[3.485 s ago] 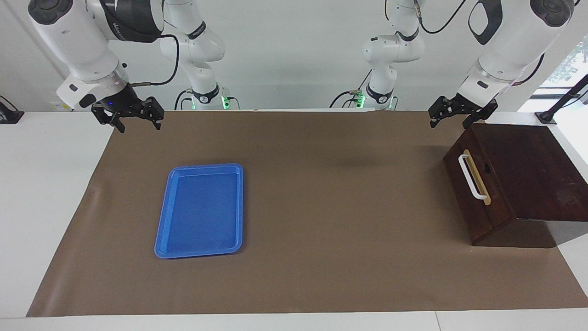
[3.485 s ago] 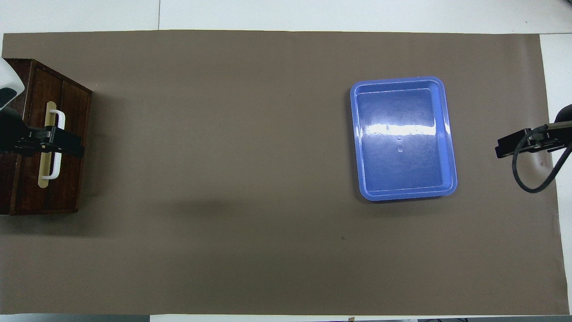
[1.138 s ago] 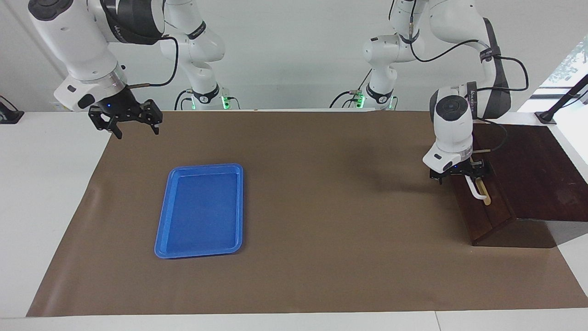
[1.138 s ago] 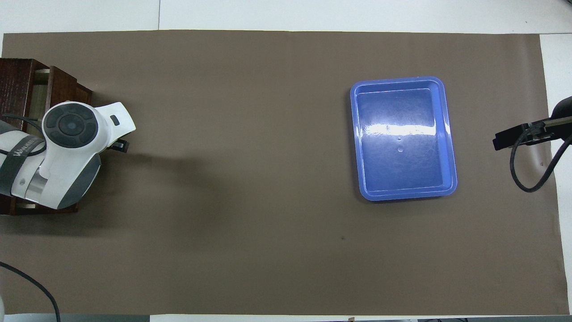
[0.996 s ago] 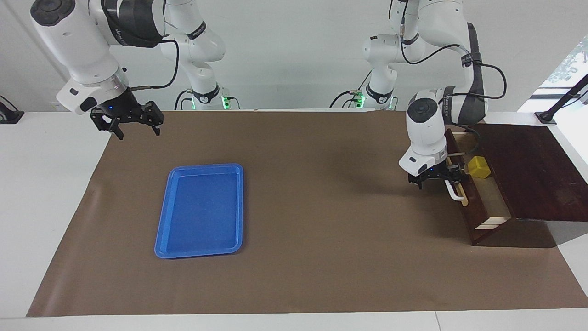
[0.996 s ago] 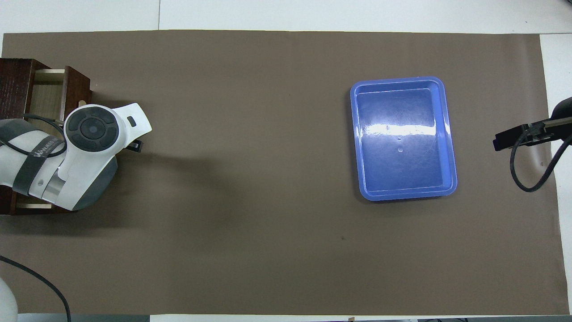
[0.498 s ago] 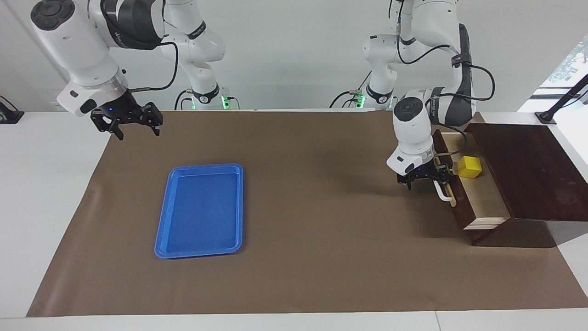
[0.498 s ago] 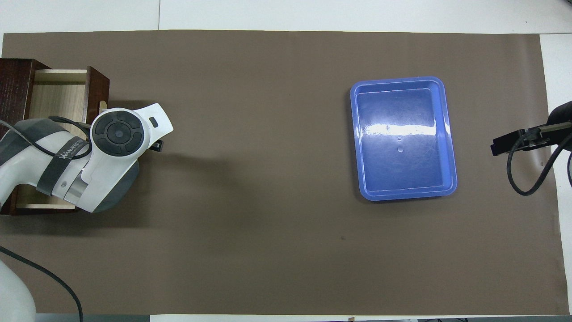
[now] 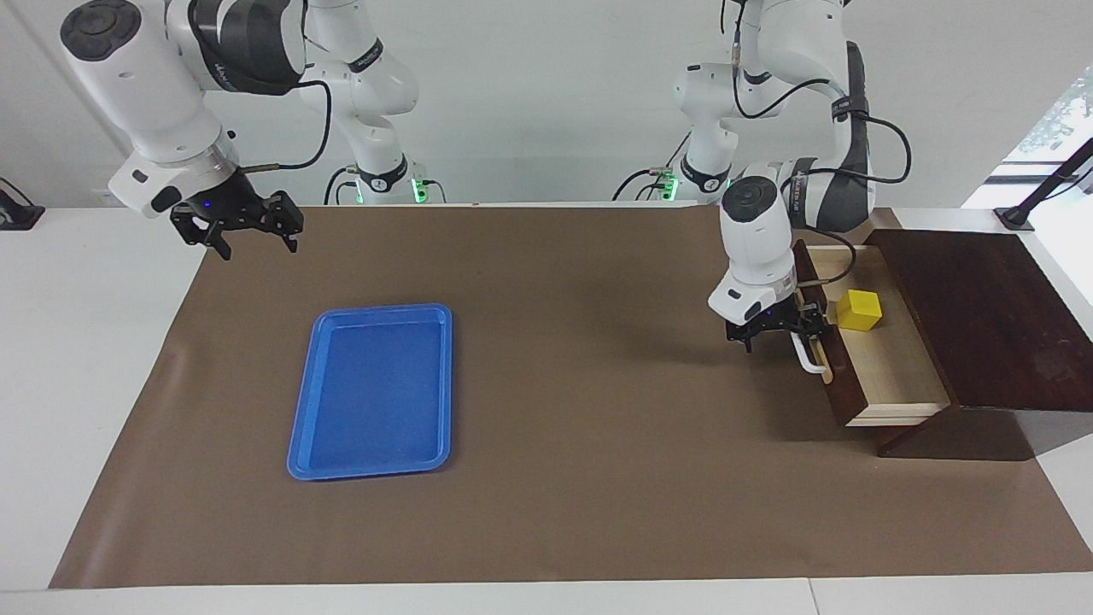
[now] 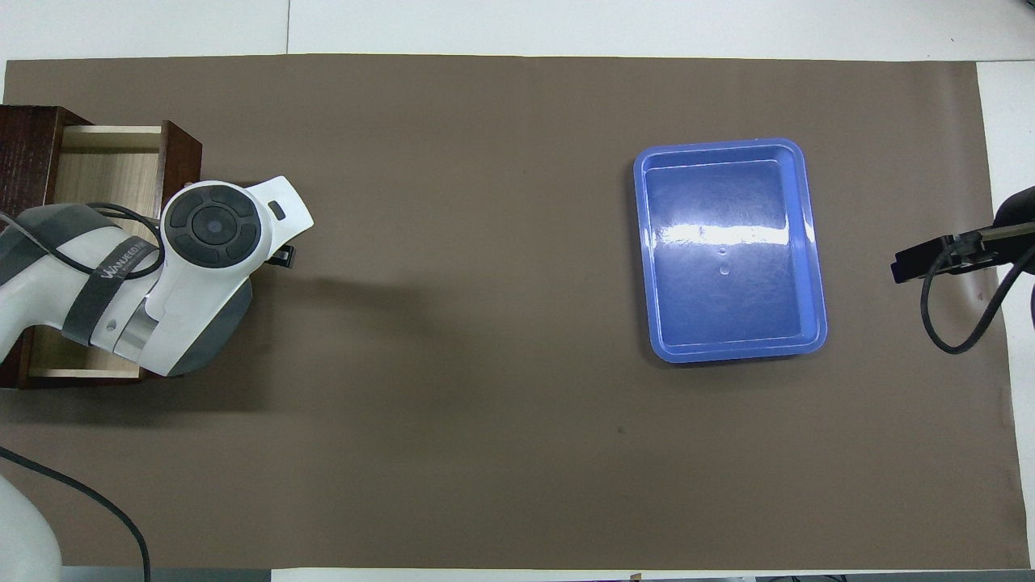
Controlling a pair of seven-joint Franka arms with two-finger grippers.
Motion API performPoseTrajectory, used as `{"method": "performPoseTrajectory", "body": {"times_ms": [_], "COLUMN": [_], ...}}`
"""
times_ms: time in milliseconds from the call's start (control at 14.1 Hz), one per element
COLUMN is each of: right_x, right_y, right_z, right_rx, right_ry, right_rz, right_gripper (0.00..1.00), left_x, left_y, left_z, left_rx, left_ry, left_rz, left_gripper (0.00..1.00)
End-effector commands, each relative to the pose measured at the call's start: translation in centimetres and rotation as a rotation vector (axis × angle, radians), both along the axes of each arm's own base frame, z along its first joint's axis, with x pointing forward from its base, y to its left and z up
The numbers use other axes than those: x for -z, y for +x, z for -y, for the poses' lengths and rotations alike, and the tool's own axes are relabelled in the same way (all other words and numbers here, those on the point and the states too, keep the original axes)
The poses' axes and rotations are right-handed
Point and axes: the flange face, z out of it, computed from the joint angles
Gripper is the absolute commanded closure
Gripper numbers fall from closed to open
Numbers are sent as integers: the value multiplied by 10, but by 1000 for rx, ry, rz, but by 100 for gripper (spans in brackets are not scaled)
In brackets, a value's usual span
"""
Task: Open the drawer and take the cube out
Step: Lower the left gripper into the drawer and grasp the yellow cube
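Note:
The dark wooden drawer (image 9: 888, 371) stands pulled out of its dark box (image 9: 982, 316) at the left arm's end of the table, its pale inside showing. A small yellow cube (image 9: 858, 309) rests in the drawer, at the end nearer to the robots. My left gripper (image 9: 779, 333) is at the white handle (image 9: 809, 357), jaws spread, with the handle's end reaching in between them. In the overhead view the left arm covers the cube and much of the drawer (image 10: 105, 170). My right gripper (image 9: 239, 231) waits open over the mat's edge at the right arm's end.
A flat blue tray (image 9: 371, 389) lies on the brown mat (image 9: 581, 427) toward the right arm's end, with nothing in it; in the overhead view the tray (image 10: 732, 250) sits beside the right gripper (image 10: 910, 263). White tabletop borders the mat.
The drawer has slid farther out of the box with my left gripper at its handle, and the yellow cube has come into view. The right arm has barely moved.

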Motion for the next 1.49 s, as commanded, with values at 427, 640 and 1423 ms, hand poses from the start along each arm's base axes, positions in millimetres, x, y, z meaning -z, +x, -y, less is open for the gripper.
{"method": "performPoseTrajectory", "body": {"times_ms": [427, 640, 1423], "right_x": [3, 3, 3], "right_y": [-11, -11, -11], "right_z": [3, 3, 2], "right_rx": [8, 8, -1], "right_ry": [-10, -10, -8], "right_rz": [6, 6, 2], "right_gripper": [0, 0, 0], "left_x": [-126, -136, -60], "left_y": [40, 28, -10], "left_z": [-84, -142, -197], "left_rx": [-541, -825, -1506], "left_ry": [-263, -295, -357], "left_rz": [71, 133, 378], "left_gripper": [0, 0, 0]}}
